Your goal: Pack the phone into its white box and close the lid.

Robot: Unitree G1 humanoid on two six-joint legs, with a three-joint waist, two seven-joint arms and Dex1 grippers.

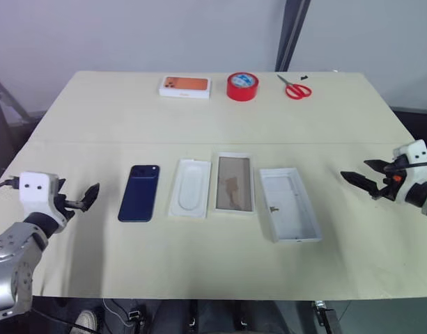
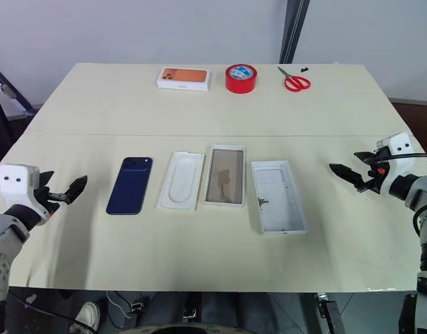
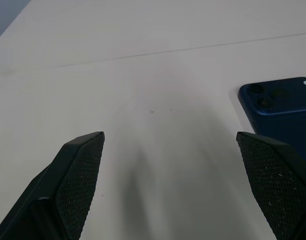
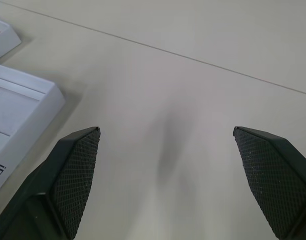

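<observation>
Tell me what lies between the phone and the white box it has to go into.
One thing lies in the row between the phone and the white box: the flat white insert next to the phone. It is low and flat on the table, so carrying the phone over it should work.

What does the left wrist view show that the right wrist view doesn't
The left wrist view has the phone lying back up, its camera cluster visible, next to one of the left gripper's open fingers. The right wrist view instead has the upturned lid near one finger of the right gripper, with a corner of the white box beyond it. Both views share wide-open black fingers holding nothing, over the bare cream table with a thin seam line crossing it.
</observation>
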